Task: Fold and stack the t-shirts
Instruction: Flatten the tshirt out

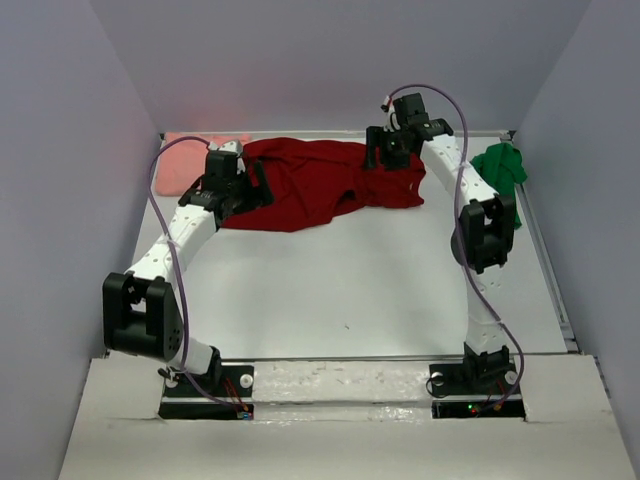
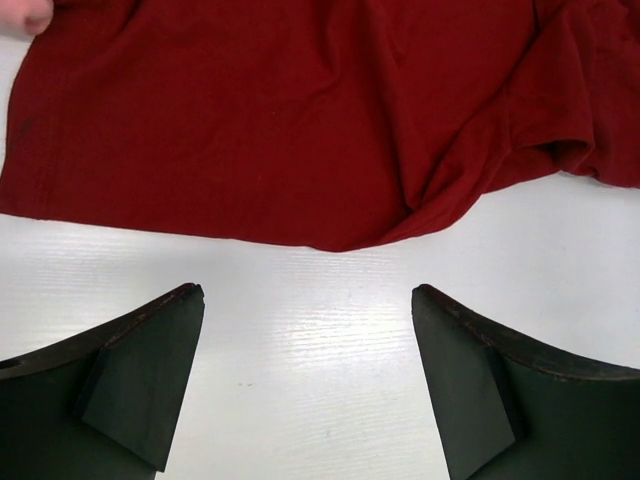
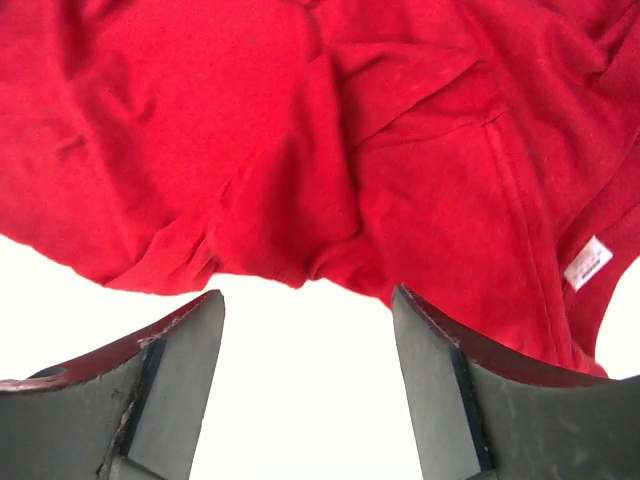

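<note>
A dark red t-shirt (image 1: 315, 185) lies rumpled and spread along the back of the white table. Its hem (image 2: 300, 120) fills the upper part of the left wrist view, and its folds (image 3: 300, 140) with a white label fill the right wrist view. My left gripper (image 1: 243, 185) sits over the shirt's left end, open, with bare table between its fingers (image 2: 150, 370). At the shirt's right end my right gripper (image 1: 385, 158) is open too, nothing between its fingers (image 3: 180, 380). A pale salmon pink t-shirt (image 1: 185, 160) lies at the back left. A bright green t-shirt (image 1: 502, 165) is bunched at the back right.
Grey walls close the table in at the back and both sides. A metal rail (image 1: 545, 250) runs along the right edge. Both arm bases (image 1: 340, 385) are bolted at the near edge.
</note>
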Tool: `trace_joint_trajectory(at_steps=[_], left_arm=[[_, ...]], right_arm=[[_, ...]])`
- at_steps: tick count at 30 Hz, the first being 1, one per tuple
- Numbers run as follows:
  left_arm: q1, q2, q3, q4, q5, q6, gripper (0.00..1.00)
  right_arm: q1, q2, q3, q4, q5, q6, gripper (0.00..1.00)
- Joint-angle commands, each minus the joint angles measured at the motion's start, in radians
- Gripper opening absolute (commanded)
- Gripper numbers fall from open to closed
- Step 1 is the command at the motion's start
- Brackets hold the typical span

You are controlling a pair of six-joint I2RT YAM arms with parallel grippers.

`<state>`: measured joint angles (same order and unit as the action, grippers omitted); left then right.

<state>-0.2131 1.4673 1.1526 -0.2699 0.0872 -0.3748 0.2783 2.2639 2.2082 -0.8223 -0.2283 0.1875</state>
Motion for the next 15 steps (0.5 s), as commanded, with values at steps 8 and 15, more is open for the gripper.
trace_joint_trajectory(at_steps=[8, 15], left_arm=[[-0.025, -0.036, 0.052, -0.008, -0.027, -0.001, 0.94], [-0.026, -0.033, 0.042, -0.020, -0.059, -0.003, 0.94]], right_arm=[[0.007, -0.100, -0.335, 0.195, -0.035, 0.020, 0.54], [0.027, -0.050, -0.314, 0.215, -0.134, 0.023, 0.55]])
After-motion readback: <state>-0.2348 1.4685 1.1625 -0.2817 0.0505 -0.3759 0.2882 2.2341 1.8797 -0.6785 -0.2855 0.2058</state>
